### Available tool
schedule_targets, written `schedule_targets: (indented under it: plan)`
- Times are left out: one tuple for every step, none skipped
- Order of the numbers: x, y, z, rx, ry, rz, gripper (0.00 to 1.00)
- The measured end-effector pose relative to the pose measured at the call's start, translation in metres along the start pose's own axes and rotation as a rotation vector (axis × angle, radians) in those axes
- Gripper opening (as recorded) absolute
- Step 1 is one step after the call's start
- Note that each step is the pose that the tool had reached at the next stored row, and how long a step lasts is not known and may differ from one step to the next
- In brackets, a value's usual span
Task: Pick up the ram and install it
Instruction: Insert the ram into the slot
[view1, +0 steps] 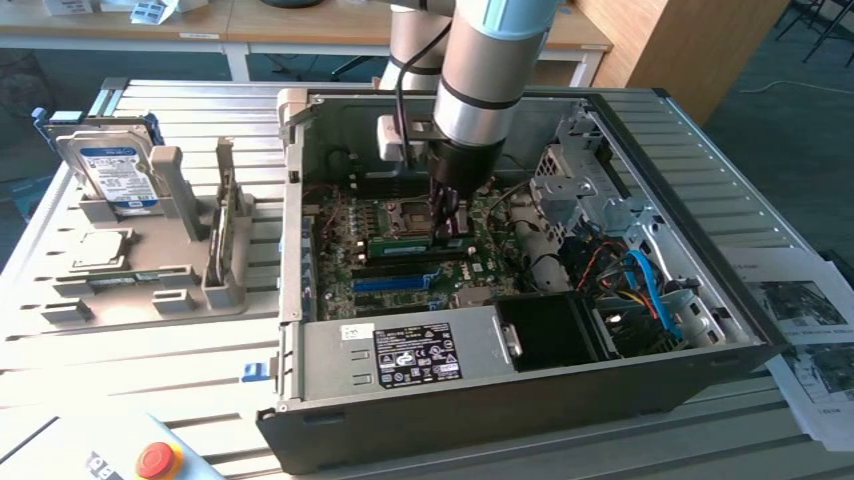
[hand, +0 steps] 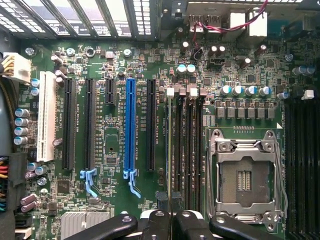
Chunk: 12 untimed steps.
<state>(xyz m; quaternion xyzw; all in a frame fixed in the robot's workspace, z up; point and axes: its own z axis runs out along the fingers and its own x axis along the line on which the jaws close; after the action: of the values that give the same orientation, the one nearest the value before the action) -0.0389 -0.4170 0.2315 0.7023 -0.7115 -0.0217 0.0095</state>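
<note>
The ram is a thin green stick held level just above the motherboard inside the open computer case. My gripper reaches straight down from the arm and is shut on the ram near one end. In the wrist view the ram shows edge-on as a thin line running away from my gripper. It lies along the dark memory slots, beside their white latches. Whether the ram is seated in a slot I cannot tell.
The empty processor socket lies beside the memory slots, and a blue expansion slot on the other side. The case walls and power supply enclose the board. A grey rack on the exterior view's left holds a hard drive.
</note>
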Motion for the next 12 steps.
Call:
schedule_targets:
  plan:
    - [0.0000,0.0000,0.0004,0.0000,0.0000,0.000,0.12]
    - [0.0000,0.0000,0.0005,-0.0001,0.0001,0.000,0.12]
    - [0.0000,0.0000,0.0005,-0.0001,0.0002,0.000,0.12]
    - [0.0000,0.0000,0.0005,-0.0001,0.0002,0.000,0.12]
    - [-0.0004,0.0000,0.0007,0.0000,-0.0001,0.000,0.12]
    - [-0.0009,0.0001,0.0007,0.0001,-0.0002,0.000,0.12]
    - [-0.0013,0.0000,0.0007,0.0000,0.0000,0.000,0.12]
    - [-0.0013,0.0000,0.0007,0.0000,0.0000,0.000,0.12]
    - [-0.0013,0.0000,0.0007,0.0000,0.0000,0.000,0.12]
    - [-0.0013,0.0000,0.0015,-0.0001,0.0001,0.000,0.12]
    - [-0.0013,0.0003,0.0016,0.0000,0.0000,0.000,0.12]
    - [-0.0013,0.0004,0.0016,0.0000,0.0000,0.000,0.12]
